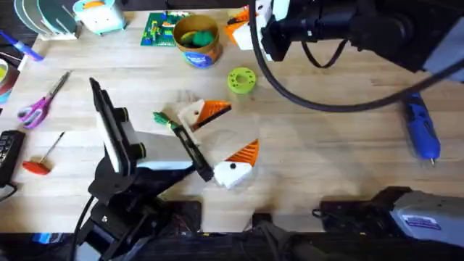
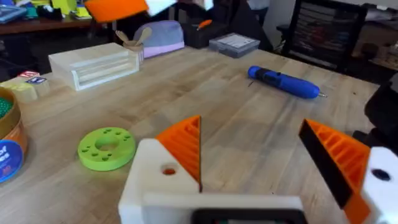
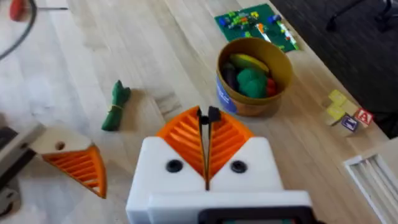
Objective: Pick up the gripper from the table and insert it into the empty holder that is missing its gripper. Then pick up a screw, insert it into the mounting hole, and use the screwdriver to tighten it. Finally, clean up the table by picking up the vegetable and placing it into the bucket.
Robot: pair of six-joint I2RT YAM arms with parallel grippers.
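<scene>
— Where is the white plastic wedge-shaped finger with the orange ribbed face (image 1: pixel 205 112)?
— At the far end of the black bar-shaped holder (image 1: pixel 190 148), just beside the small green leafy toy vegetable (image 1: pixel 165 119) on the light wooden bench (image 1: pixel 326 159). Whether it is seated, I cannot tell.
— And the jaws?
— Left gripper (image 1: pixel 221 138): jaws spread wide, empty. Right gripper (image 3: pixel 205 118): jaws closed on a small black screw, near the yellow-orange cylindrical bucket (image 1: pixel 197 38).

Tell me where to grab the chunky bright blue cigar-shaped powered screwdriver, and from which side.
Grip the blue screwdriver across the middle of its thick body, coming straight down from above with the fingers straddling its long axis. It lies flat on the wooden table with free space either side, and the thin metal tip is too slim to hold.
</scene>
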